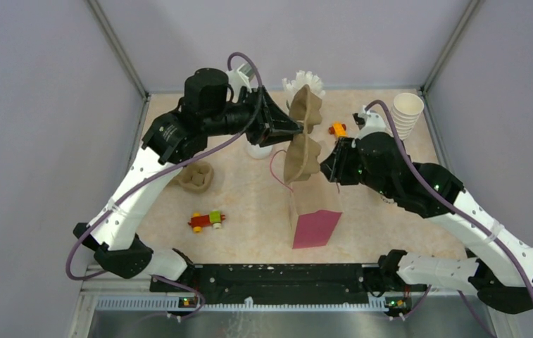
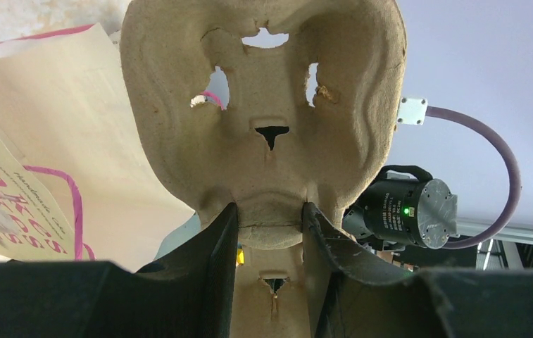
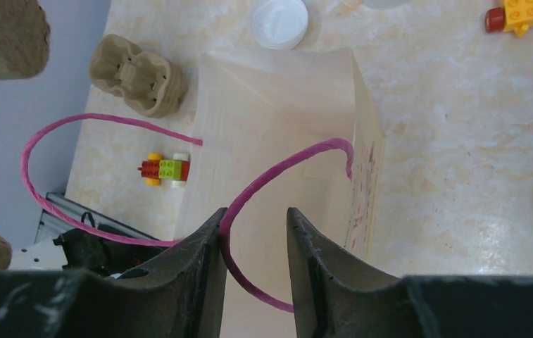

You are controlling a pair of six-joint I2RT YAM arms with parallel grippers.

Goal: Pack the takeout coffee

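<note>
The takeout coffee, a white lidded cup (image 1: 258, 149), stands on the table mostly hidden under my left arm. In the right wrist view its round lid (image 3: 279, 21) shows beyond the bag. My left gripper (image 1: 297, 129) (image 2: 269, 208) is shut on a brown moulded cup tray (image 1: 304, 158) (image 2: 263, 105), held on edge in the air above the open paper bag (image 1: 312, 211) (image 3: 277, 127). My right gripper (image 1: 334, 165) (image 3: 255, 211) hovers over the bag's mouth. Its jaws stand apart, with the pink handle loop (image 3: 284, 158) passing between them and touching one finger.
A second brown tray (image 1: 194, 176) (image 3: 139, 74) lies at the left. Toy block cars sit at the front left (image 1: 205, 220) (image 3: 165, 169) and the back (image 1: 337, 129) (image 3: 520, 10). A stack of white cups (image 1: 408, 113) stands back right, a holder of white sticks (image 1: 304, 81) at the back.
</note>
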